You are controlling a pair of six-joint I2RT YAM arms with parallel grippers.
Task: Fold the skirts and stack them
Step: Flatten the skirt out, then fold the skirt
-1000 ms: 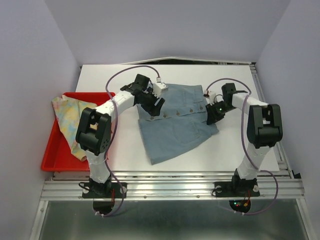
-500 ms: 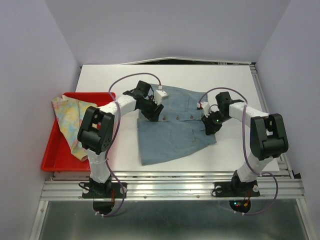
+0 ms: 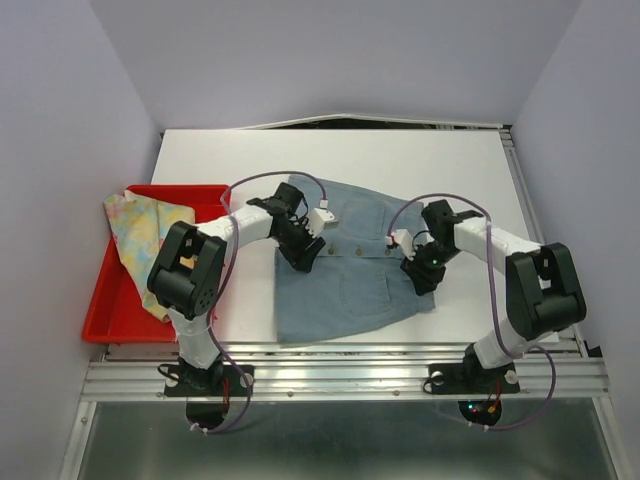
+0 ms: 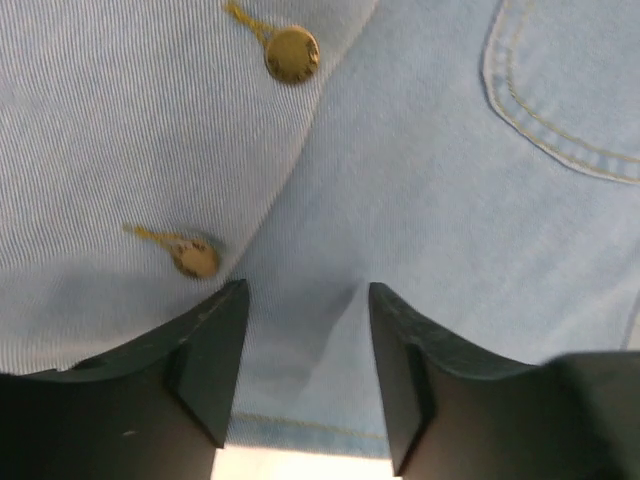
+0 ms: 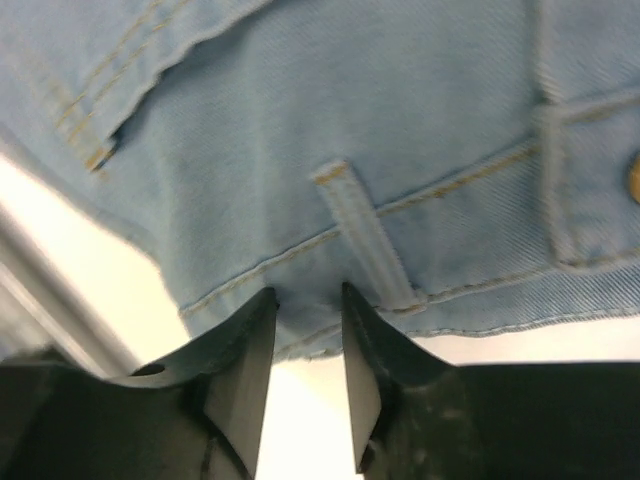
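The light blue denim skirt (image 3: 352, 290) lies in the middle of the white table, its button row running across it. My left gripper (image 3: 306, 256) is open over its denim near the left end of the button row; the left wrist view shows denim (image 4: 420, 180) between the fingers (image 4: 205, 350). My right gripper (image 3: 421, 276) is partly open at the skirt's stitched edge at the right side, by a belt loop (image 5: 365, 235). The floral pastel skirt (image 3: 138, 235) lies crumpled in the red tray (image 3: 100, 322) at the left.
The red tray stands at the table's left edge, close to the left arm's elbow. Bare white table (image 3: 400, 155) stretches behind the skirt. A metal rail (image 3: 340, 375) runs along the near edge by the arm bases.
Both grippers have moved toward the near edge. The skirt has shifted nearer and its lower hem has straightened.
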